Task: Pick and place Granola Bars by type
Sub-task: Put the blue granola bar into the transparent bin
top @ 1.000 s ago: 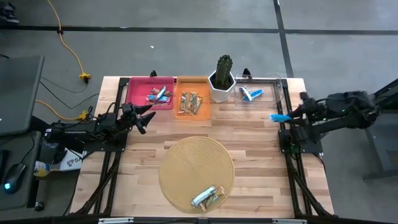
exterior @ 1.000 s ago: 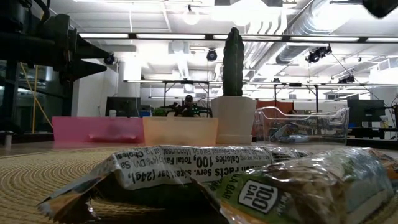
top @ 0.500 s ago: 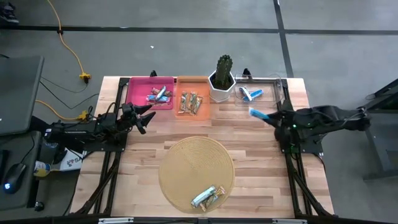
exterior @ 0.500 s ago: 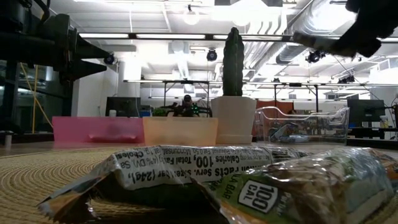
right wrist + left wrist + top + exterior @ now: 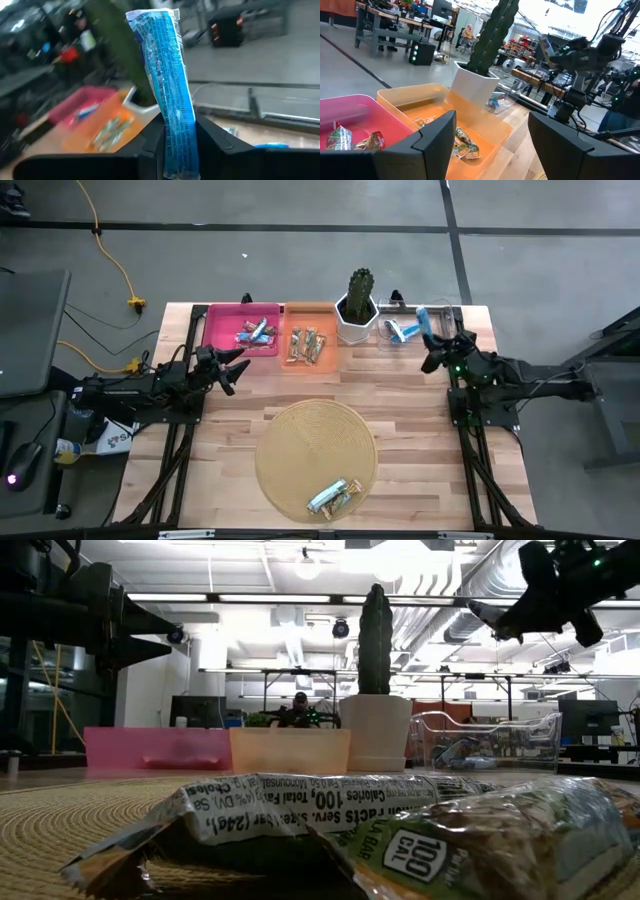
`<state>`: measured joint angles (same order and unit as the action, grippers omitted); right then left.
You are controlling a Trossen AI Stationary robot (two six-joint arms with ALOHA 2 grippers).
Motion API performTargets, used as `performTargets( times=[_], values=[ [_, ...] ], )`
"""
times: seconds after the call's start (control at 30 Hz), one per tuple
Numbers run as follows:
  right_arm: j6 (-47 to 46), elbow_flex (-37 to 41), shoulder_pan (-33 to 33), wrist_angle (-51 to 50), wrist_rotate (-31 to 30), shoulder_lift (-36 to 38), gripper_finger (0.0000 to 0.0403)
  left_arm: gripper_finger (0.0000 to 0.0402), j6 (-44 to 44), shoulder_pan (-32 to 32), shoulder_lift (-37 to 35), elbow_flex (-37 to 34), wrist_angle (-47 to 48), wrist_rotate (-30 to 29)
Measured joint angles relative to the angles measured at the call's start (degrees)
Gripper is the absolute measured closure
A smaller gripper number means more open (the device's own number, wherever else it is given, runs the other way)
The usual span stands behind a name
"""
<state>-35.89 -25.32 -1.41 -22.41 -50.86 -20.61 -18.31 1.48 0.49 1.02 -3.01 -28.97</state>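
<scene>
My right gripper [image 5: 431, 342] is shut on a blue-wrapped granola bar [image 5: 424, 318], held in the air at the near right corner of the clear tray [image 5: 445, 310]. In that tray lie blue-and-white bars [image 5: 403, 331]. Further bars lie in the pink tray [image 5: 255, 332] and in the orange tray [image 5: 308, 345]. Two bars [image 5: 333, 497] rest flat on the round woven mat [image 5: 300, 440]. My left gripper [image 5: 236, 366] waits open near the pink tray, holding nothing. My right gripper pinches the blue bar's near end [image 5: 175, 150] between its two fingers [image 5: 150, 137], which lie on its two flat faces. The fingers come roughly level from the table's right near side. The rest of the bar [image 5: 162, 65] sticks out past the fingertips, lifted clear.
A green cactus in a white pot [image 5: 358, 305] stands between the orange tray and the clear tray. The three trays line the table's far edge. Bare wood [image 5: 400, 410] lies between the mat and the trays.
My right gripper has come down and gone toward the table's left and then its far edge, up to the clear tray. It has turned and rolled, so the blue bar, which pointed toward the table's left, now points toward the far edge. It has stayed shut on the bar.
</scene>
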Motion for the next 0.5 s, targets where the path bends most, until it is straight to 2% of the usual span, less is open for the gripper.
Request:
performTargets(
  times=[0.13, 0.23, 0.5],
  values=[
    [0.08, 2.33, 4.7, 5.43, -1.71, -0.52, 0.0332, 0.0156, -0.01, 0.0, 0.0, 0.0, 0.01, 0.01],
    [0.08, 3.54, 9.29, 7.61, -0.42, -2.04, 0.0332, 0.0156, -0.01, 0.0, 0.0, -0.02, 0.0, 0.01],
    [3.2, 3.74, 23.08, 15.44, 12.91, -10.02, 0.0332, 0.0156, -0.01, 0.0, 0.0, 0.0, 0.0, 0.01]
  ],
)
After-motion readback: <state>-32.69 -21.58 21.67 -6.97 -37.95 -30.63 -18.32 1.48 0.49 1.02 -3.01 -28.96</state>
